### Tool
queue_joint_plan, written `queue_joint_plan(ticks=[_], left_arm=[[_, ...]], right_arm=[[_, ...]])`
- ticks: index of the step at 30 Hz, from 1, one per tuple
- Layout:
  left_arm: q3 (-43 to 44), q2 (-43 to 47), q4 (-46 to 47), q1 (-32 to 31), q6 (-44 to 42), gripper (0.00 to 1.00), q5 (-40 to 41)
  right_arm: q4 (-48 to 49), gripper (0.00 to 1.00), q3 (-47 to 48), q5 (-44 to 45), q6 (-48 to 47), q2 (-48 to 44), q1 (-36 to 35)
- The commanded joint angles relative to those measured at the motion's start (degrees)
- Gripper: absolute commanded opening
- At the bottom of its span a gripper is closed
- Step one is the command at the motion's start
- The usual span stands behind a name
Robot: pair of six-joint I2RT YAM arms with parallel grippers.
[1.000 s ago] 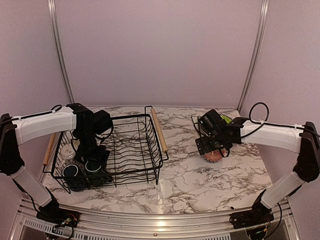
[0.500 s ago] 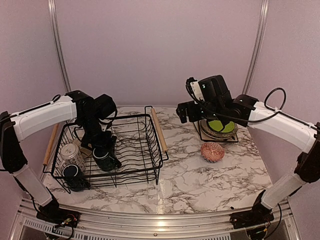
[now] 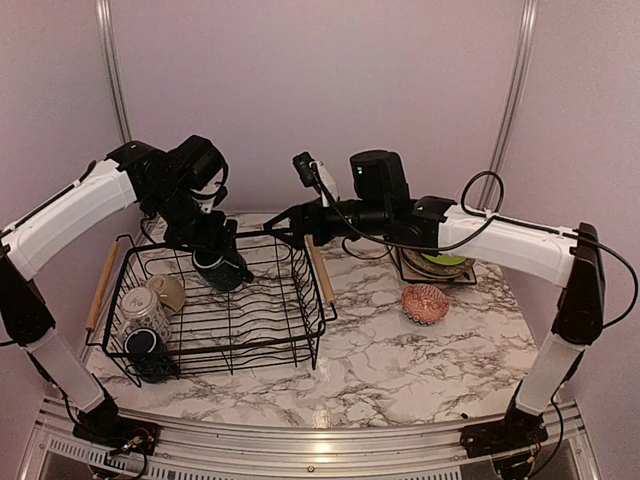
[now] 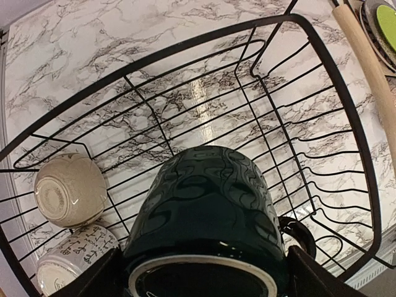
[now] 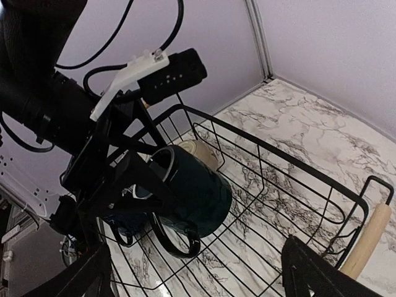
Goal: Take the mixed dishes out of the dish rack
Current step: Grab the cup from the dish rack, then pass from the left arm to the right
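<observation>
The dark mug (image 4: 210, 210) is glazed ceramic, likely heavy, slick and easy to chip; your left gripper (image 4: 204, 281) clamps its body, tilted, above the dish rack (image 3: 318, 325); your right gripper (image 5: 198, 272) stands wide and empty close by; trust the body, not the handle, and lower it gently.

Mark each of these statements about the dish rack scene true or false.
1. The left pincer holds a dark green mug over the dish rack. True.
2. The right pincer grips the reddish bowl. False: it is open and empty by the rack's far edge; the bowl sits on the table.
3. The rack holds nothing. False: a tan mug, a patterned mug and a dark-blue mug lie inside.
4. The lime-green plate lies outside the rack. True.
</observation>
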State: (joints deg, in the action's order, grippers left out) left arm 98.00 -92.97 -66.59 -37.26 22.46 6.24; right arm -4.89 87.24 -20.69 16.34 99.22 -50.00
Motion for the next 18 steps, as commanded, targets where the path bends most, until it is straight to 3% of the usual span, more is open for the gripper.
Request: queue_joint_plan(ticks=[1, 4, 6, 12, 18], left_arm=[[7.1, 0.0, 0.7, 0.5, -2.7, 0.22, 1.7], [10.8, 0.8, 3.1, 0.5, -3.6, 0.2, 0.9], [10.6, 2.3, 6.8, 0.5, -4.0, 0.19, 0.6], [11.5, 4.9, 18.8, 0.5, -5.7, 0.16, -1.7], [8.0, 9.1, 31.3, 0.5, -7.8, 0.13, -2.2]], right_arm=[[3.9, 0.9, 0.7, 0.3, -14.9, -0.2, -1.8], [1.2, 0.89, 3.7, 3.2, -11.6, 1.0, -1.8], [2.4, 0.91, 4.7, 2.6, -2.0, 1.3, -1.2], [23.8, 0.9, -2.5, -9.5, 35.0, 1.8, 4.1], [39.6, 0.89, -5.7, -13.4, 61.1, 5.0, 5.6]])
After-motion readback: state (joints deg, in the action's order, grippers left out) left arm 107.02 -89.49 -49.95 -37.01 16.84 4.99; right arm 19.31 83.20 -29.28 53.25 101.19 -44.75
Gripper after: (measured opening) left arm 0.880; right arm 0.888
